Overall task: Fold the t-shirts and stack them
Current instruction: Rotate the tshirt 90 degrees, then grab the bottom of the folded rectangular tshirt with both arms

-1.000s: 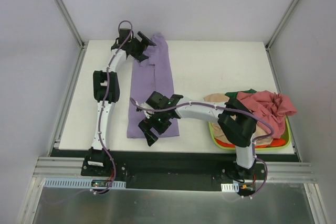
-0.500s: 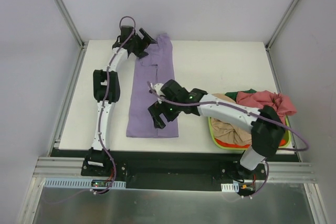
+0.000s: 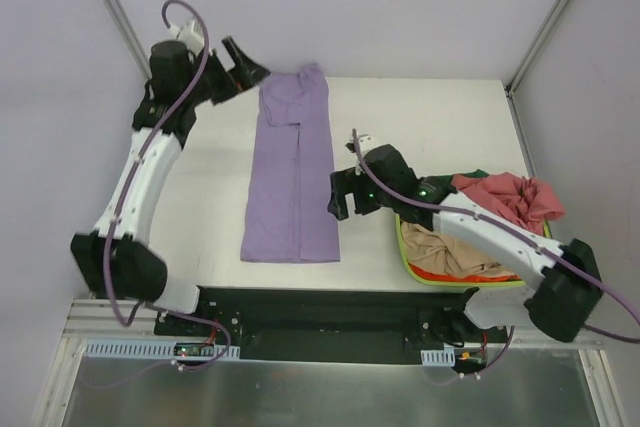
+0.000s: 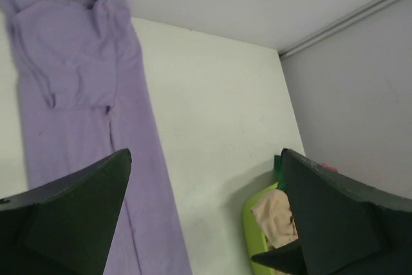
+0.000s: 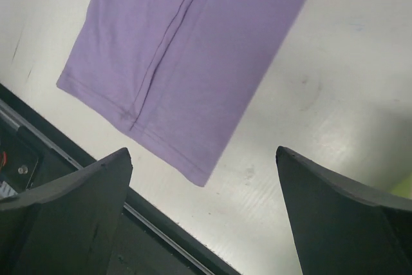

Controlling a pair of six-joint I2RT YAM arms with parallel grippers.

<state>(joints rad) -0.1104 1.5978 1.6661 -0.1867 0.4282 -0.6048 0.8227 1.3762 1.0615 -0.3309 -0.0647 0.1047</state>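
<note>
The lavender t-shirt (image 3: pixel 295 172) lies flat on the white table, folded lengthwise into a long narrow strip, collar end at the far side. My left gripper (image 3: pixel 250 67) hangs open and empty above the far left, just left of the collar end; its wrist view shows the shirt (image 4: pixel 71 94) below, with the gripper (image 4: pixel 205 152) empty. My right gripper (image 3: pixel 340 199) is open and empty just right of the shirt's near half; its wrist view (image 5: pixel 203 152) shows the shirt's hem corner (image 5: pixel 193 49). Tan (image 3: pixel 440 247), pinkish-red (image 3: pixel 505 197) and dark green (image 3: pixel 478 175) shirts sit bunched in the basket.
The lime-green basket (image 3: pixel 404 252) stands at the near right of the table; it also shows in the left wrist view (image 4: pixel 257 223). The table's near edge with the black rail (image 5: pixel 58 172) runs just below the shirt's hem. Grey walls enclose the table.
Both grippers have left the lavender shirt. The left arm has pulled up and to the far left, off the collar end. The right arm has swung right, off the near half, toward the basket.
</note>
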